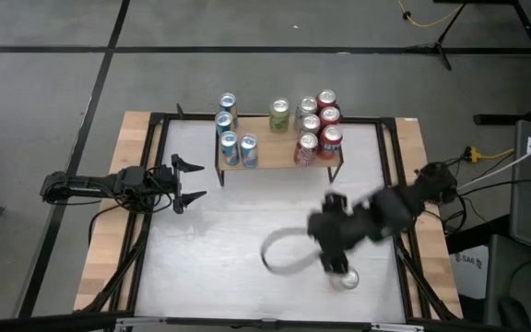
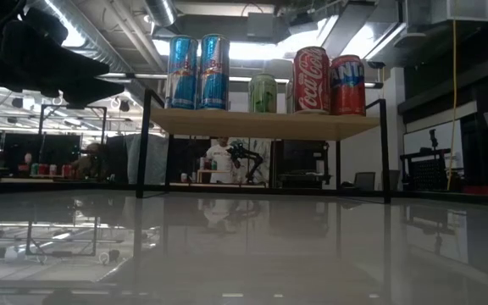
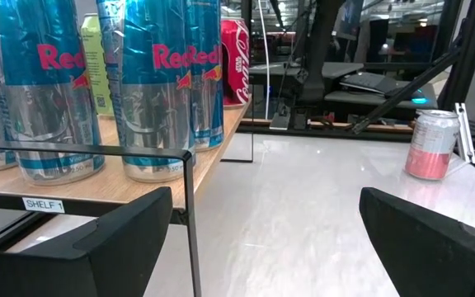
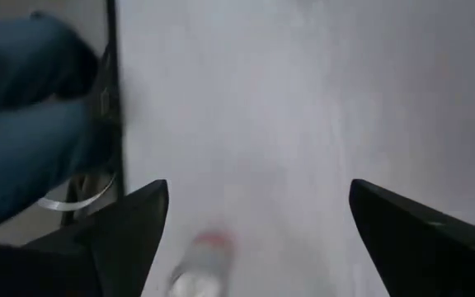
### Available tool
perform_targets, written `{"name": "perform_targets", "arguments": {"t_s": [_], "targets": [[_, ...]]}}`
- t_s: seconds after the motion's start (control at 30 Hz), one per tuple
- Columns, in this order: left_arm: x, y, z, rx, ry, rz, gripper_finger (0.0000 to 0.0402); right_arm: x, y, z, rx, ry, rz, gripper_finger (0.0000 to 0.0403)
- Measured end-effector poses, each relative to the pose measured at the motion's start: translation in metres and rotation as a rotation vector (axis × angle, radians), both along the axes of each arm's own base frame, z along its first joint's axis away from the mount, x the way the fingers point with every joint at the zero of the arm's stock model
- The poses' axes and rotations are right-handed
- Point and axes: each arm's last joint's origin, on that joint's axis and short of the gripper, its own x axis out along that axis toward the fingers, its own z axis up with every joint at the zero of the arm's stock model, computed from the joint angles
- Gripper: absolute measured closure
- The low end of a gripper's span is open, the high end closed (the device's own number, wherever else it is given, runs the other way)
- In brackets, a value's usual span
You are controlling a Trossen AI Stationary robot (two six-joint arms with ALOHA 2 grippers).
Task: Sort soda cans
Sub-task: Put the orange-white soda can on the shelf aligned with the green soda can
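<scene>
As most cans already stand on the shelf, the step in hand appears to be the pickup of the last loose can.

High view: the shelf carries blue cans at one end, a green can mid-shelf and red cans at the other end. One loose can stands on the table, well apart from the shelf. The right gripper hangs over it, blurred. The left gripper waits near the shelf's blue end, fingers spread wide.

Low view: the shelf shows blue, green and red cans; the left gripper shows dark at the top left; neither the right gripper nor the loose can is visible.

Left wrist view: blue cans stand close on the shelf; the loose can stands far off the shelf, body pale red.

Right wrist view: fingers spread wide with nothing between them; the loose can lies short of the gap, blurred and cut off.

Next move: likely lower the right gripper around the can, centred, then close.

Hard to make out: the loose can's label; rear-row cans.
</scene>
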Motion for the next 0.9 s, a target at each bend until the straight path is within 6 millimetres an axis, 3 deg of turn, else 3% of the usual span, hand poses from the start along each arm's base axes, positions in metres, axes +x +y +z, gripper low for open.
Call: {"name": "perform_targets", "arguments": {"t_s": [0.23, 0.43, 0.6, 0.9], "targets": [[0.0, 0.0, 0.0, 0.0, 0.0, 0.0, 0.0015, -0.035, 0.069, -0.047, 0.002, 0.189, -0.046, 0.0036], [0.0, 0.0, 0.0, 0.0, 0.0, 0.0, 0.0015, -0.068, 0.104, -0.089, -0.062, 0.303, -0.132, 0.0036], [0.0, 0.0, 0.0, 0.0, 0.0, 0.0, 0.0015, -0.084, 0.116, -0.111, -0.113, 0.335, -0.159, 0.0036], [0.0, 0.0, 0.0, 0.0, 0.0, 0.0, 0.0015, -0.082, 0.118, -0.129, -0.139, 0.32, -0.151, 0.0036]]}}
